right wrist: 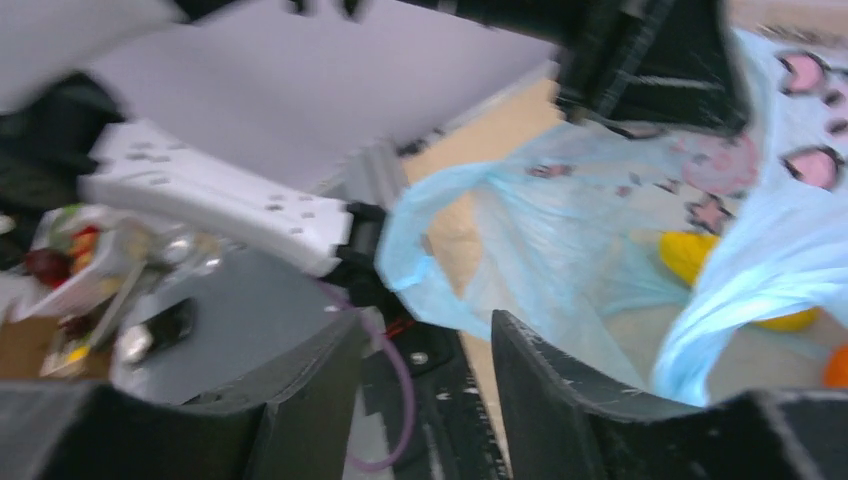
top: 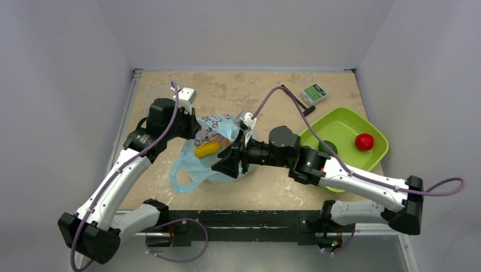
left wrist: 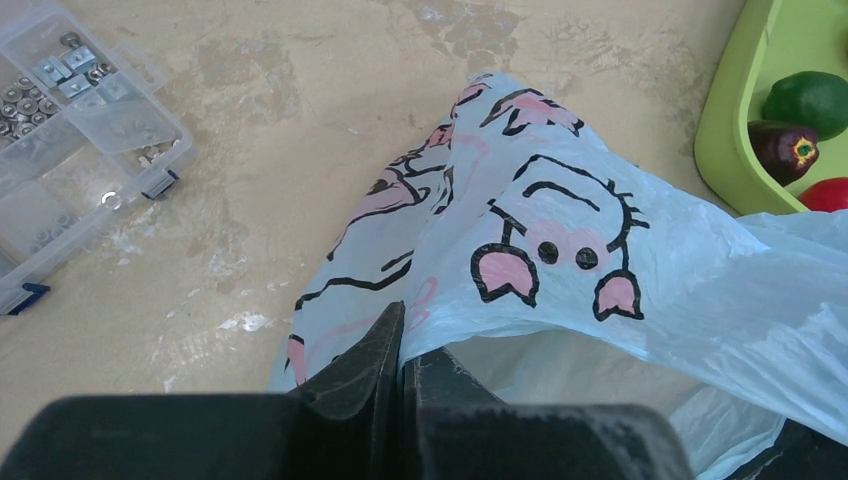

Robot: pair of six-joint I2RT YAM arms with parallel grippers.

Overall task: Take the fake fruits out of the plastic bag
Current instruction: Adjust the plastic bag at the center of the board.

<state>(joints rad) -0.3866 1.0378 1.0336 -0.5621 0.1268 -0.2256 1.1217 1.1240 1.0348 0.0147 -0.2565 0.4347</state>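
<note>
First, in the top view, the left pincer (top: 192, 126) lifts the rim of the plastic bag (top: 184, 170) off the counter (top: 272, 190). The right pincer (top: 226, 164) sits at the bag's mouth, beside the yellow fruit (top: 207, 149) inside. At the left wrist, the jaws are clamped on the film; we hold that rim high. At the right wrist, the jaws stand apart; we advance, straddle the yellow fruit, then close.
</note>
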